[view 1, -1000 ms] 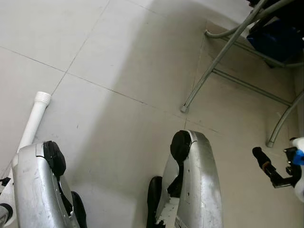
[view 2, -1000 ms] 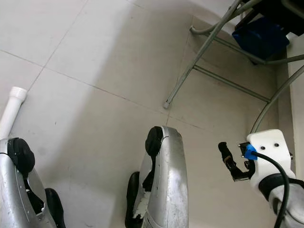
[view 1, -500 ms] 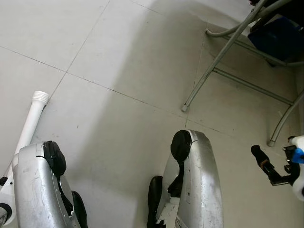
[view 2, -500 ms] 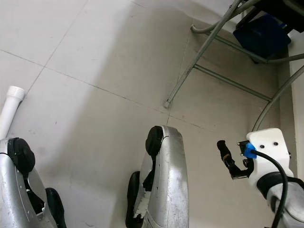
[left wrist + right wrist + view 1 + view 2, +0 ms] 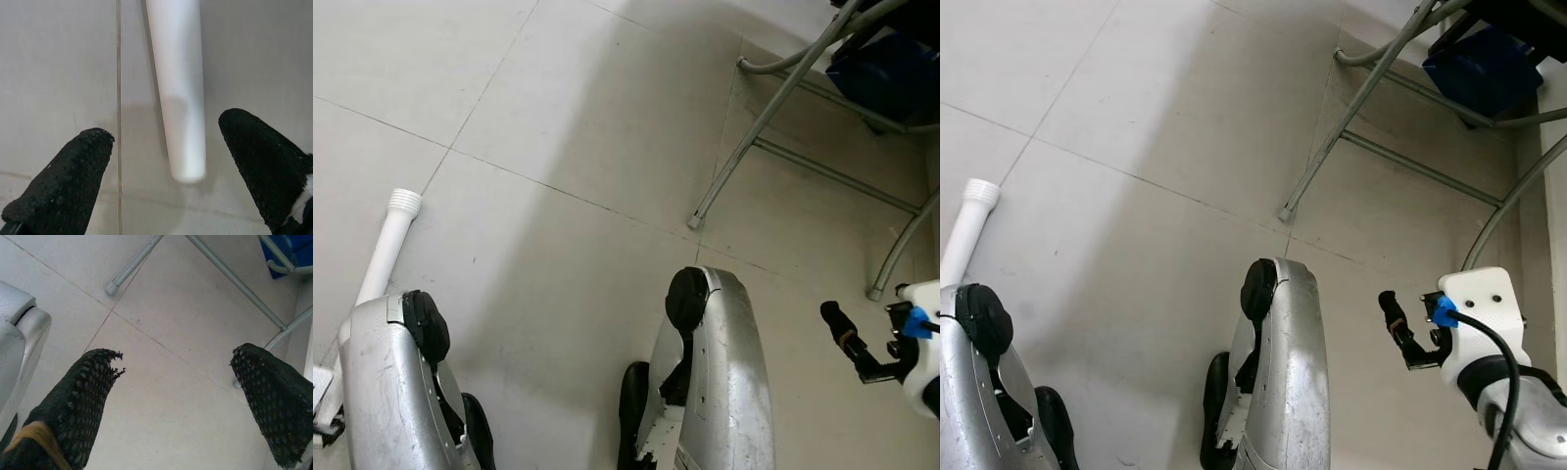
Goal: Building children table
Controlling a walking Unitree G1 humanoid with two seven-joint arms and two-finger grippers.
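Seen from the head views, a white table leg [image 5: 385, 250] lies on the tiled floor [image 5: 568, 117] at near left; a metal chair frame [image 5: 1371, 93] stands far right. Left wrist view: left gripper [image 5: 168, 161] spread wide, hovering over the leg's end, not touching. Right wrist view: right gripper [image 5: 183, 382] wide, empty. Step judged: reaching for the leg; next, lower and close.

The right pincer [image 5: 1398, 328] has drifted slightly inward, toward the robot's legs.
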